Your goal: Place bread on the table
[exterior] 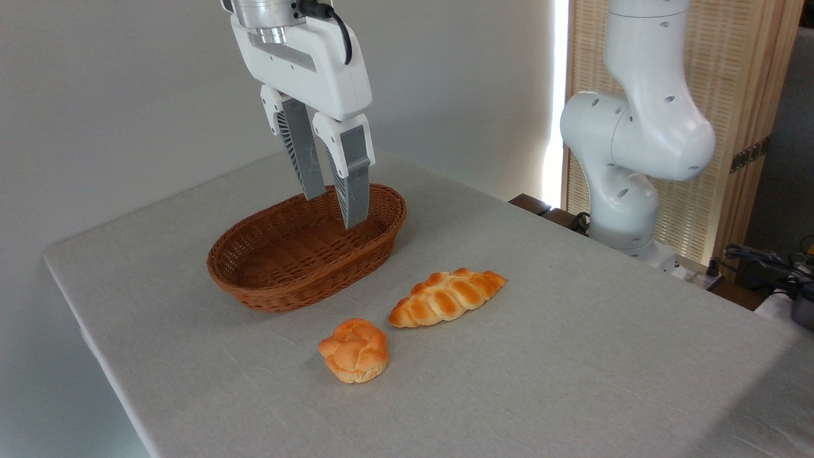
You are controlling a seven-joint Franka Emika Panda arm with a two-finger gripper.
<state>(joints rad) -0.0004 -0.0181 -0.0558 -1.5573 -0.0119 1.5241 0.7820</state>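
Observation:
The bread [446, 297], a long braided golden-orange loaf with pointed ends, lies flat on the table [572, 356], to the right of the basket. My gripper [336, 210] hangs above the far right end of the brown wicker basket [305, 245], up and to the left of the loaf. Its grey ribbed fingers [353, 184] stand a little apart with nothing between them, so it is open. Nothing lies inside the basket.
A small round knotted bun [354, 350] sits on the cloth in front of the basket, just left of the loaf. The arm's white base [626, 184] rises at the table's far right edge. Cables and clutter [769, 267] lie beyond that edge.

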